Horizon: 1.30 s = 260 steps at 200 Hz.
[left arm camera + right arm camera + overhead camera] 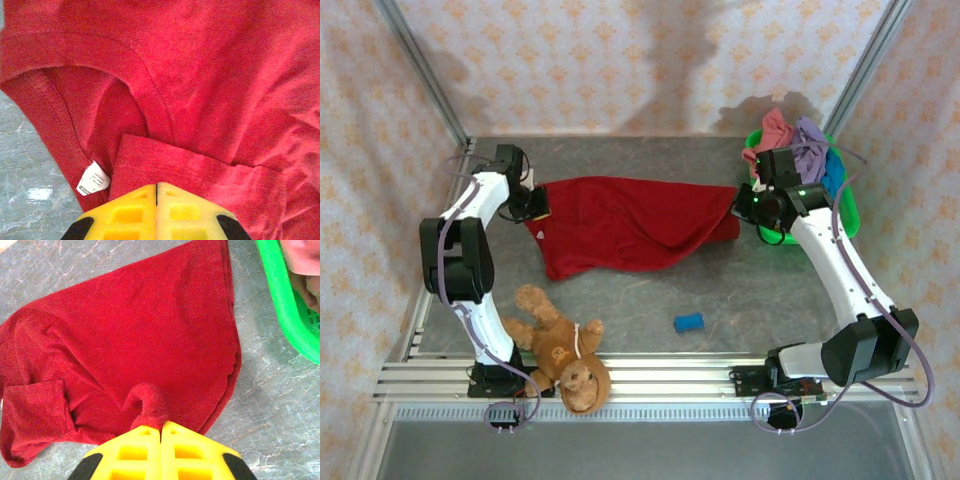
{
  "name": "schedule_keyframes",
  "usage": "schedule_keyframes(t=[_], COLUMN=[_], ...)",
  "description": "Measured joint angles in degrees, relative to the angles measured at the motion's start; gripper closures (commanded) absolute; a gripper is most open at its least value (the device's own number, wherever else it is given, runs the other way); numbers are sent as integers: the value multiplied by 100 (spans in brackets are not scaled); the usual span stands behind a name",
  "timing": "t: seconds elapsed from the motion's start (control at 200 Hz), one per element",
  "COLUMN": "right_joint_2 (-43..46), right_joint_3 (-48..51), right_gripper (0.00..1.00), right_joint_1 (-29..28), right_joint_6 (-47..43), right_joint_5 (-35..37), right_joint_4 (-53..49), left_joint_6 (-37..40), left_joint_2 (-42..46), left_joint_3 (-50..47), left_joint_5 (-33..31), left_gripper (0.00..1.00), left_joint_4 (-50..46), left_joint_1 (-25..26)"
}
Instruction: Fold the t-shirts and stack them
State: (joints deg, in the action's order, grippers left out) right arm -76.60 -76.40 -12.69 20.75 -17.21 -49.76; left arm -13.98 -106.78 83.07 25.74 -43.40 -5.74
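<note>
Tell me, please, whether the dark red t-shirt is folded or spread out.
Partly folded: the dark red t-shirt lies mostly flat across the table, with only the right gripper shut on it.

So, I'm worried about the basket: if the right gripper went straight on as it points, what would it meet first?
Probably the dark red t-shirt: the right gripper is shut on a bunched fold of it, with more spread ahead. The green basket sits off to one side of that line.
</note>
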Motion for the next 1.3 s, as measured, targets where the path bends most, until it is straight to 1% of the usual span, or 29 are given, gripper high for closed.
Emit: schedule_keyframes(t=[0.095, 0.165, 0.205, 0.39, 0.561, 0.606, 0.681, 0.806, 0.966, 1.046, 1.171, 1.301], right_joint_2=[15, 31, 37, 37, 31, 20, -15, -96, -179, -177, -177, -177], right_joint_3=[0, 0, 0, 0, 0, 0, 0, 0, -33, -33, -33, -33], right_gripper=[100, 100, 100, 100, 100, 100, 100, 100, 100, 100, 100, 100], right_joint_1=[0, 0, 0, 0, 0, 0, 0, 0, 0, 0, 0, 0], right_joint_6=[2, 2, 2, 0, 0, 0, 0, 0, 0, 0, 0, -22], right_joint_5=[-13, -22, -24, -26, -26, -26, -28, -37, -39, -39, -37, -22], right_joint_4=[0, 0, 0, 0, 0, 0, 2, 2, -11, -15, -17, -20], left_joint_6=[-31, -22, 11, -11, -11, -13, -26, -63, -101, -146, -188, -229], left_joint_2=[59, -7, -98, -669, -800, -824, -887, -1008, -1047, -1047, -994, -802], left_joint_3=[0, 0, 4, 2, -4, -4, -4, -4, -4, -4, -37, -74], left_joint_5=[-2, 2, 9, -39, -68, -68, -66, -63, -59, -42, -46, -70], left_gripper=[83, 75, 73, 68, 68, 68, 73, 76, 91, 95, 100, 100], left_joint_4=[44, 28, 24, -17, -26, -26, -24, -24, -4, 17, 48, 59], left_joint_1=[0, 0, 0, 0, 0, 0, 0, 0, 0, 7, 9, 11])
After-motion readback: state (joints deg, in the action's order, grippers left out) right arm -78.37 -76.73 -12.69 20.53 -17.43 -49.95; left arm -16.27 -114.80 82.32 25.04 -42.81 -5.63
